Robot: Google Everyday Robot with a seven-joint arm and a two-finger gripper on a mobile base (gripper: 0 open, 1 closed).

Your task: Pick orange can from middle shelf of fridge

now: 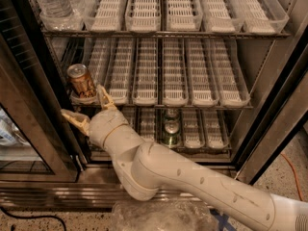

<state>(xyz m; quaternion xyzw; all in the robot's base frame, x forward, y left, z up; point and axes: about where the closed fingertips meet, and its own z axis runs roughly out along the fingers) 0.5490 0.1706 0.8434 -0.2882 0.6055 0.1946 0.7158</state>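
— What is nearest?
— The pale arm point(192, 182), slanting up from the lower right toward the orange can point(81, 81). Its tool point(90, 109) sits just below and in front of the can, fingers spread wide, gripping nothing.
— And the can?
— Upright at the front left end of the middle shelf point(202, 99) of the fridge point(269, 129). Green cans point(170, 131) stand lower right of it, and water bottles point(50, 1) above it.

One high camera looks down, close, into the fridge point(266, 66), the jaws spread at centre-left.
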